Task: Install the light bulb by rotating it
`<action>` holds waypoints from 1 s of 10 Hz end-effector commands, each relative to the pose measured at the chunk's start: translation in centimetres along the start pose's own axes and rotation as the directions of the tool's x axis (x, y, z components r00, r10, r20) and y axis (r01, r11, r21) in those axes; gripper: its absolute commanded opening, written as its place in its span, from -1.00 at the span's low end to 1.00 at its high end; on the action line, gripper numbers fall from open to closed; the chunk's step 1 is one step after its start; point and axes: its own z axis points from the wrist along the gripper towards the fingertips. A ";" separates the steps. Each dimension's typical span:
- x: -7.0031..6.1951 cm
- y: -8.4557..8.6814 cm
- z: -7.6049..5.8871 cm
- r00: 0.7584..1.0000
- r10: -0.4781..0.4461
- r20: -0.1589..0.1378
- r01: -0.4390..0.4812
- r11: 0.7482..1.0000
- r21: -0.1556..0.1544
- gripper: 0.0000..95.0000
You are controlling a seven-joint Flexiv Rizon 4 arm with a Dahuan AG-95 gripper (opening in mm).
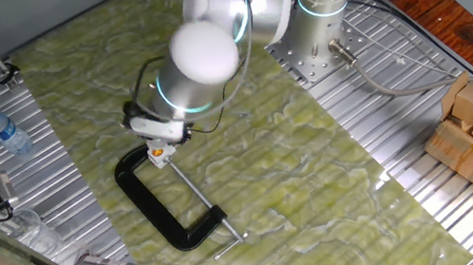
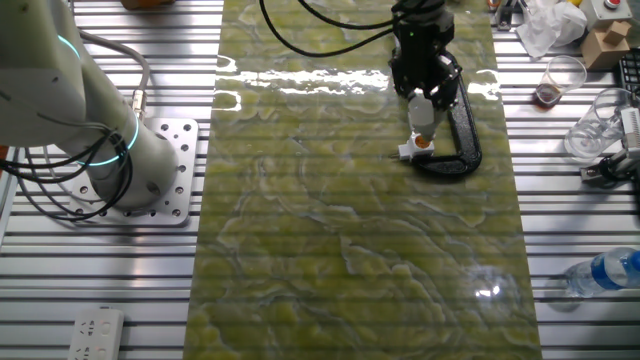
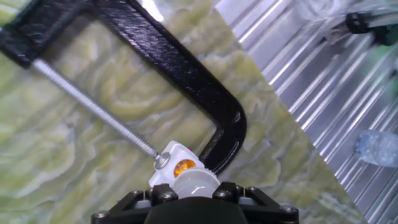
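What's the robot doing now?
Pincer closed on small white round bulb. Bulb just off white socket block in black C-clamp. Nothing blocking.

Item: my single arm, reaching out from its base (image 2: 150, 165) bolted on the desk, wrist pointing down. End effector (image 2: 424, 118) sits low at one end of the black C-clamp (image 2: 462, 140), just above it. Its fingers are closed on the white bulb.
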 end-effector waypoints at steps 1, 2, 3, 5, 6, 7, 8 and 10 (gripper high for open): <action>0.1 -0.3 -0.6 0.997 0.078 -0.001 -0.076 0.977 -0.197 -1.00; 0.3 -0.5 -0.7 0.995 0.100 -0.007 -0.098 0.946 -0.310 -1.00; 0.4 -0.6 -0.7 0.994 0.108 -0.014 -0.106 0.929 -0.355 -1.00; 0.5 -0.6 -0.5 0.994 0.100 -0.047 -0.111 0.895 -0.433 -1.00; 0.5 -0.6 -0.2 0.994 0.095 -0.054 -0.110 0.891 -0.440 -1.00; 0.5 -0.5 0.1 0.994 0.095 -0.053 -0.108 0.891 -0.441 -1.00; 0.5 -0.5 0.7 0.994 0.098 -0.050 -0.110 0.890 -0.443 -1.00; 0.3 -1.0 1.2 0.995 0.086 -0.045 -0.097 0.892 -0.442 -1.00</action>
